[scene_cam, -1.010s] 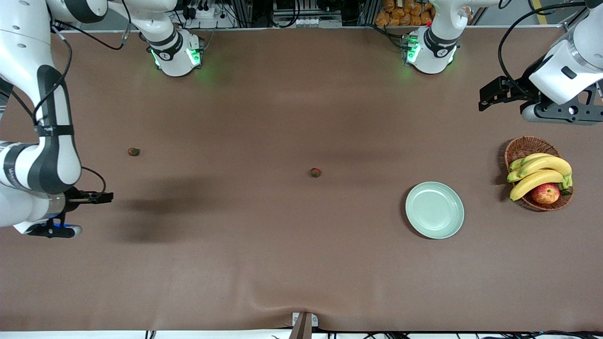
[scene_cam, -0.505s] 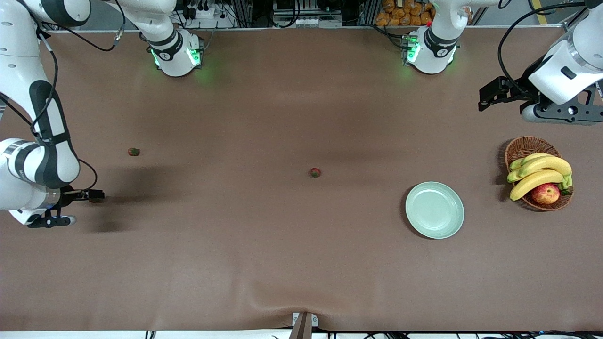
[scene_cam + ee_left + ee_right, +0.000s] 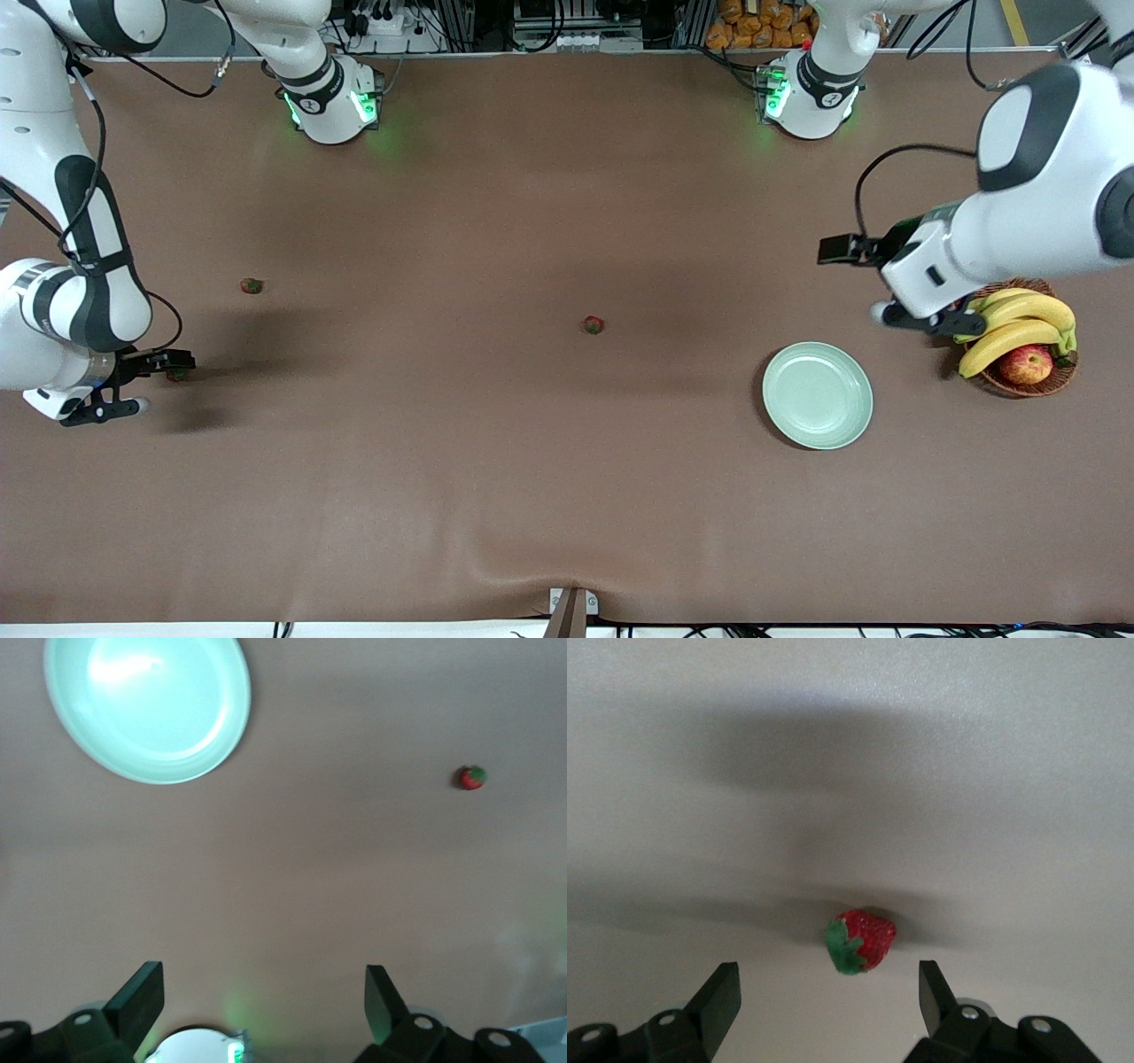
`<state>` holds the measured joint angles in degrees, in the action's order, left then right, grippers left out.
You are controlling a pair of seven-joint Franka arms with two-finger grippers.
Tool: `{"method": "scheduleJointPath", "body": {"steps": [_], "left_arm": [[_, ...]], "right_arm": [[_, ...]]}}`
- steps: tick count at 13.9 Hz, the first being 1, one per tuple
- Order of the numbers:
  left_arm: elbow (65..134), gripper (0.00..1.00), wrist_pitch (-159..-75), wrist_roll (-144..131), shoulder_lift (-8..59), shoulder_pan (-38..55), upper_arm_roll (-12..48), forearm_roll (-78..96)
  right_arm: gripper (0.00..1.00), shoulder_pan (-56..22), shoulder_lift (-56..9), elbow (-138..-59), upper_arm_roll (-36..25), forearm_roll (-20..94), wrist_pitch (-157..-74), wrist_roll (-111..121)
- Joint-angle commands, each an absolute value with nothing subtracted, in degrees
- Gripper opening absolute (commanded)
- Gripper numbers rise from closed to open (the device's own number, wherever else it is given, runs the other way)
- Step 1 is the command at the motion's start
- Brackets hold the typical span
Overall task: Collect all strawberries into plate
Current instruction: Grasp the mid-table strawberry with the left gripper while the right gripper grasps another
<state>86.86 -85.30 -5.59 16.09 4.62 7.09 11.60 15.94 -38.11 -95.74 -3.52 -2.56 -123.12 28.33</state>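
Front view first: three strawberries are out on the table, none in the plate (image 3: 817, 395) yet. One sits about mid-table (image 3: 593, 325), one toward the right arm's end (image 3: 252, 285), and a third (image 3: 178, 375) lies nearer the camera than that one, right at the right gripper (image 3: 173, 359), which is down low over it. The left gripper (image 3: 837, 249) hangs over bare table near the plate and the fruit basket (image 3: 992, 275).

Left wrist view: fingers (image 3: 137, 1001) spread wide, nothing between them. The plate (image 3: 226, 722) and the mid-table strawberry (image 3: 470, 777) both show, well apart.

Right wrist view: the jaws stand open with the strawberry (image 3: 861, 941) lying on its side just ahead of the gap, not touched.

These berries look tiny, light and probably soft, so I'd pinch gently across the red body, not the leafy cap, and stay centred or it could roll or squirt out.
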Motion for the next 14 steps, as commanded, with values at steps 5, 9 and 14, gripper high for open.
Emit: {"method": "scheduleJointPath", "body": {"steps": [5, 9, 14], "left_arm": [[81.3, 1.0, -98.4, -18.2, 28.1, 17.3, 6.4, 13.0], [81.7, 1.0, -104.5, -29.5, 34.3, 31.1, 6.4, -3.2], [81.6, 1.0, -118.0, -45.6, 43.3, 40.1, 6.5, -7.0]], "right_arm": [[0.63, 18.4, -38.5, -98.7, -2.3, -4.0, -129.4, 32.1], [0.18, 18.1, -38.3, -100.5, -2.4, -4.0, -131.7, 33.9], [0.0, 17.5, -38.2, -94.9, -2.2, -3.3, -122.4, 31.9]]}}
